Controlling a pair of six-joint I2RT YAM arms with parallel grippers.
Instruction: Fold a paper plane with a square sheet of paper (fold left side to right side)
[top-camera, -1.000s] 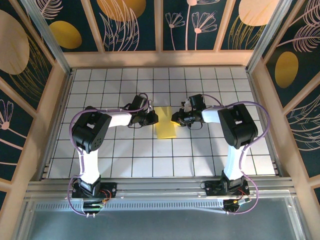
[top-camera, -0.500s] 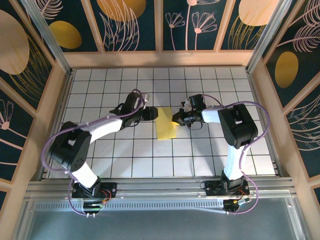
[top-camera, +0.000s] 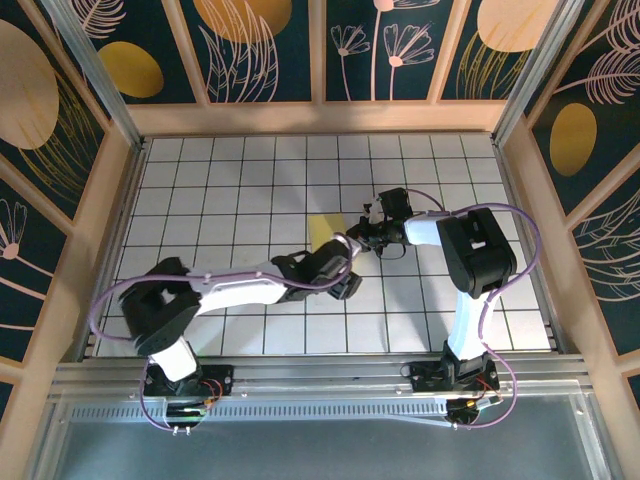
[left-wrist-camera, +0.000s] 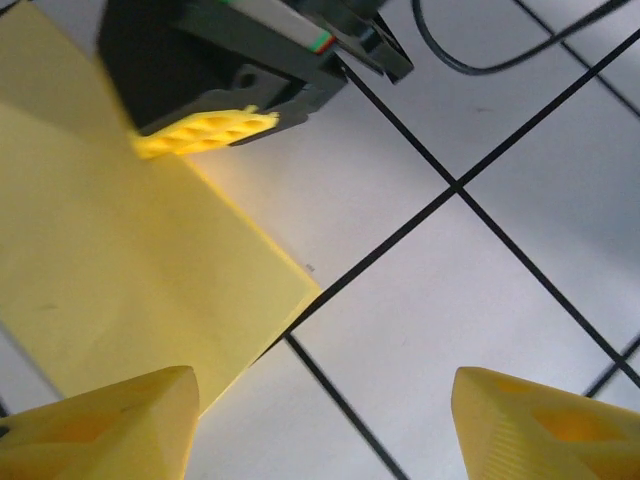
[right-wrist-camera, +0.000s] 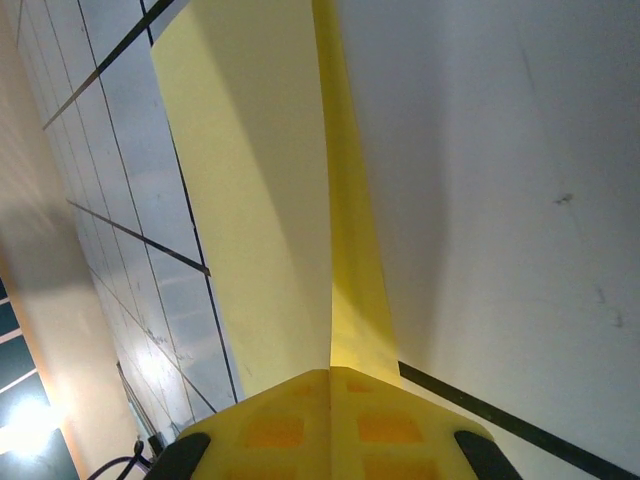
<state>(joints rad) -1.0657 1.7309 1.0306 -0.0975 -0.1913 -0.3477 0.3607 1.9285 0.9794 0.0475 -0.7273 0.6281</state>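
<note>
Sheet of paper (top-camera: 324, 229): on bench (top-camera: 200, 180), one edge in my right jaws.
Right jaws: clamped on that edge.
Left jaws: apart, empty, just beside the right jaws.
Handling: I judge it light, limp; pinch edges only.

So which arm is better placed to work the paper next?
Left, probably. The left gripper is open and empty, hovering by a corner of the paper. The right gripper is shut on the paper's edge, so it is busy holding the sheet.
</note>
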